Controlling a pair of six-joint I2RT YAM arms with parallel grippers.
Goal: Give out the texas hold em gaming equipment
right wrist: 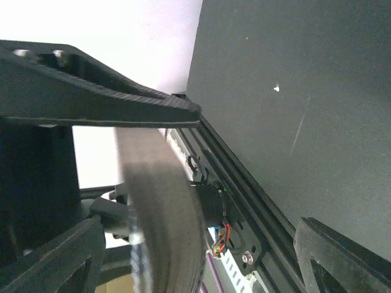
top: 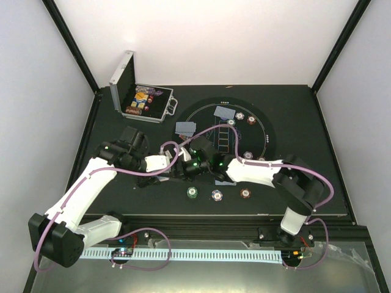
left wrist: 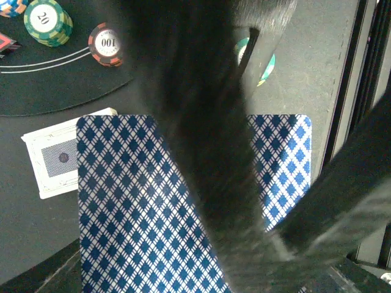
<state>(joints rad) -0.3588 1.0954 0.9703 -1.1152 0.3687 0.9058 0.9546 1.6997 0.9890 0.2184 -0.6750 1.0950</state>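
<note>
**Deal partly out, one card gripped at mid-table**

The distributing is looking partly done. Beyond the two grippers, blue-grey-backed playing cards and a few small round chips are already lying on the black round felt mat. On the near side of the grippers a green round chip, a blue-white round chip and a dark red round chip are sitting in a row, apart from one another. Well beyond the left arm, the silver hinged metal case is standing open with more chips inside, so more is probably waiting to be handed out.

The left gripper is pointing in from the left, low over the table. It is clamping shut on a blue diamond-backed playing card, which is filling its wrist view back-up and roughly level. Below that card's left edge a white-bordered card is lying on the table. Farther ahead of the gripper, a green chip stack marked 20 and a red-and-black chip marked 100 are resting on the mat.

The right gripper is pointing in from the right, meeting the left one nose to nose. Its fingers are standing wide apart and gripping nothing I can make out. A blurred grey band is crossing the gap between them, and I cannot tell what it is. A blurred black shape is crossing the held card in the left wrist view. It is likely a right finger, though whether it is touching the card is unclear.
</note>
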